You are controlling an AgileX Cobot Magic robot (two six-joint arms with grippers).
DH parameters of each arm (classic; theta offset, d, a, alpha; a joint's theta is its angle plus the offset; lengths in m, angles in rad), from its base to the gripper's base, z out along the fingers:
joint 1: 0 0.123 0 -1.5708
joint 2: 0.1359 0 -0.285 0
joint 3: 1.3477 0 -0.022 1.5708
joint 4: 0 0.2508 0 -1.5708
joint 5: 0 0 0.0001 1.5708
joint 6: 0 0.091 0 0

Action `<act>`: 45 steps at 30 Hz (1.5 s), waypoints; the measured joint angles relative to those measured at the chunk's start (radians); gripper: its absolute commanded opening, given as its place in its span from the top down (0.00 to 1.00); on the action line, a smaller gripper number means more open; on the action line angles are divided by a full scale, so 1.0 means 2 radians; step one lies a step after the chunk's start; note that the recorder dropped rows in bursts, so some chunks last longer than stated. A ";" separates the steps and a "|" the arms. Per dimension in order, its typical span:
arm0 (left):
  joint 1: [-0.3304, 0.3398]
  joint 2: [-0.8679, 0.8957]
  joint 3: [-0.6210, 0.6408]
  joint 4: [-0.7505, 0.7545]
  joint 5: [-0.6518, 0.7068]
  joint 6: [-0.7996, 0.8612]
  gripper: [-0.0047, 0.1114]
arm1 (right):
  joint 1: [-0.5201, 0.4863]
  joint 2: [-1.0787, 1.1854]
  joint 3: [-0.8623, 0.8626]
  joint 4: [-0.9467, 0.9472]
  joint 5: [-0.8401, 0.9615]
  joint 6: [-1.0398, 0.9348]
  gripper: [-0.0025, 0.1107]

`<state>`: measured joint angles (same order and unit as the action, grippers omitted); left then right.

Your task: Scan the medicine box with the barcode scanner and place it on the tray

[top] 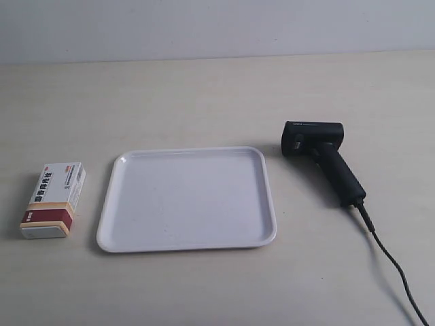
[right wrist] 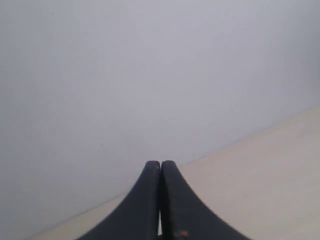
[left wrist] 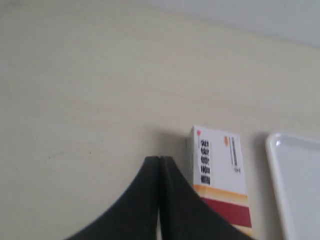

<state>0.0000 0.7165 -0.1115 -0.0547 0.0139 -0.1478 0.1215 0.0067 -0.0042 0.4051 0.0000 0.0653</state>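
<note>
Nothing grasped yet. Left gripper (left wrist: 159, 159) and right gripper (right wrist: 160, 163) both pressed together, empty. Medicine box (top: 53, 200) at 9 o'clock of tray (top: 122, 239), barcode scanner (top: 323, 157) at 3 o'clock. Next, likely: spread fingers, reach for box and scanner.

You get soft, even, bright light; the scanner (top: 323, 159) and tray (top: 187, 246) throw only faint shadows. Both wrist views look hazy, perhaps slightly out of focus.

We see a glossy white plastic tray (top: 187, 244), a matt black plastic barcode scanner (top: 323, 153), a smooth printed cardboard medicine box (top: 54, 198) and a pale wood-grain table (top: 204, 95).
</note>
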 measured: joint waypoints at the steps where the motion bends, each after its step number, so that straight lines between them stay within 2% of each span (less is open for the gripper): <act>1: -0.009 0.029 -0.006 0.000 -0.007 0.006 0.85 | 0.000 0.000 0.000 0.000 0.000 0.001 0.98; 7: -0.113 0.214 -0.037 0.011 -0.083 0.029 0.33 | 0.000 0.000 0.000 0.002 -0.003 0.003 0.98; 10: -0.138 0.294 -0.058 0.023 -0.115 0.045 0.08 | 0.000 0.000 0.000 0.002 0.000 0.003 0.98; 19: -0.142 0.458 -0.112 0.031 -0.154 0.064 0.06 | 0.000 0.000 0.000 0.002 0.000 0.003 0.98; 22: -0.142 0.487 -0.124 0.031 -0.156 0.064 0.11 | 0.000 0.000 0.000 0.002 0.000 0.003 0.98; 24: -0.142 0.495 -0.128 0.032 -0.157 0.065 0.24 | 0.000 0.000 0.000 0.002 0.000 0.003 0.98; 32: -0.142 0.475 -0.130 0.037 -0.160 0.074 0.96 | 0.000 0.000 0.000 0.002 0.000 0.003 0.98; 35: -0.142 0.444 -0.138 0.070 -0.152 0.074 0.96 | 0.000 0.001 -0.004 0.002 0.005 -0.014 0.98; 38: -0.142 0.414 -0.165 0.152 -0.125 0.064 0.96 | 0.000 0.033 -0.031 0.002 0.019 -0.024 0.98; 42: -0.157 0.401 -0.219 0.320 -0.094 -0.003 0.96 | 0.000 0.144 -0.061 0.005 0.027 -0.036 0.98; 44: -0.166 0.404 -0.234 0.414 -0.106 -0.049 0.96 | 0.000 0.204 -0.072 0.009 0.032 -0.048 0.95; 45: -0.173 0.410 -0.242 0.487 -0.133 -0.086 0.96 | 0.000 0.254 -0.079 0.013 0.036 -0.059 0.92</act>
<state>-0.3463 1.5361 -0.5961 0.9189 -0.2521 -0.3206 0.1215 0.5148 -0.1628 0.4312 0.0724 -0.0532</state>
